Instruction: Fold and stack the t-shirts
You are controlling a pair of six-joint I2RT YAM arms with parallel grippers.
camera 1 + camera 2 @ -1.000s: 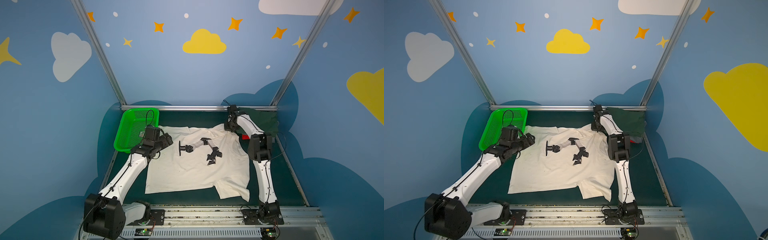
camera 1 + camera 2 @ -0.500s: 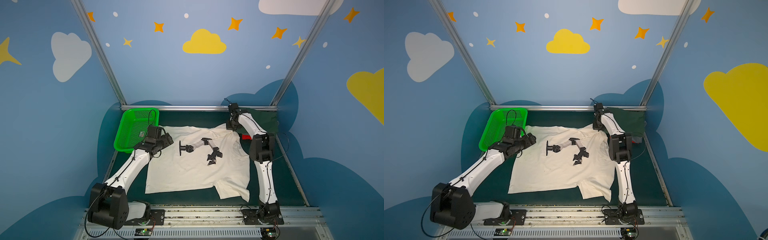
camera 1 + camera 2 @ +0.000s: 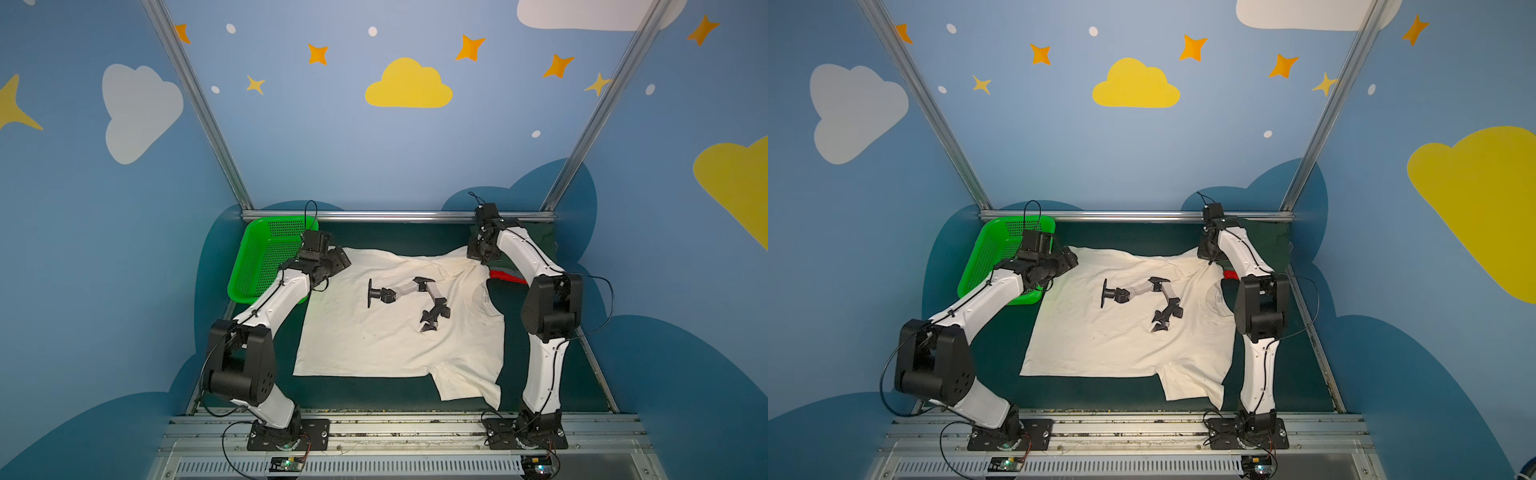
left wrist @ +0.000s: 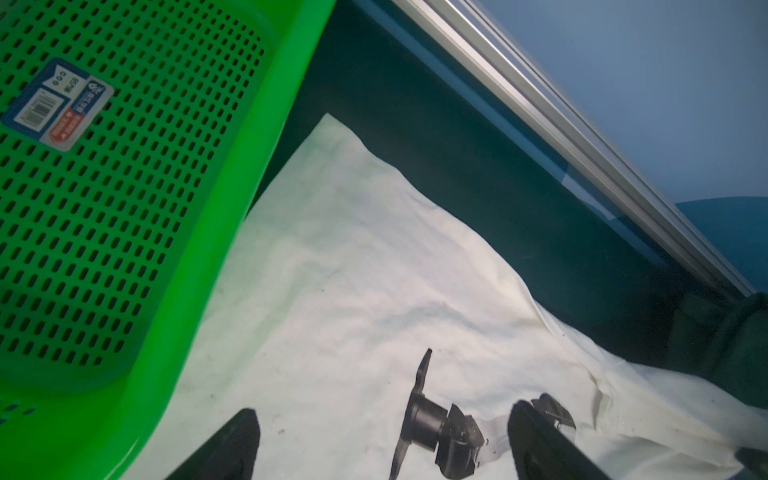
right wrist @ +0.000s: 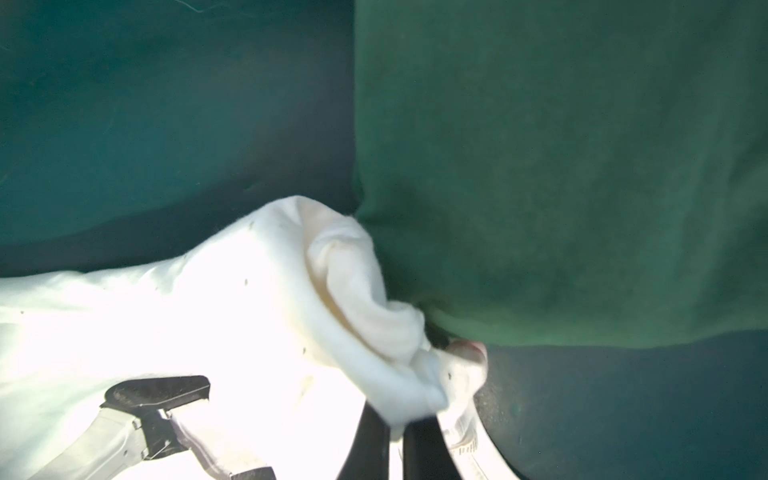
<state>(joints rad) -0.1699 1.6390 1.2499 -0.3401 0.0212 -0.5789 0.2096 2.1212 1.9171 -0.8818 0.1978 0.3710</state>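
Dark green worktop (image 3: 395, 237) carries the cream tee (image 3: 374, 332) spread flat, long axis running from hem at the left arm to collar at the right, beside the folded dark green tee (image 3: 1266, 241). Right gripper (image 5: 395, 419) jaws are closed on the far sleeve; left gripper (image 4: 382, 409) jaws stand wide open above the far hem corner, which lies just ahead of them beside the basket (image 4: 124, 208).

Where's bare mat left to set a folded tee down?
Free: mat strip between cream tee and back rail, and strip between its near side and front rail. Crowded: back right, dark green tee, red tee; back left, green basket.
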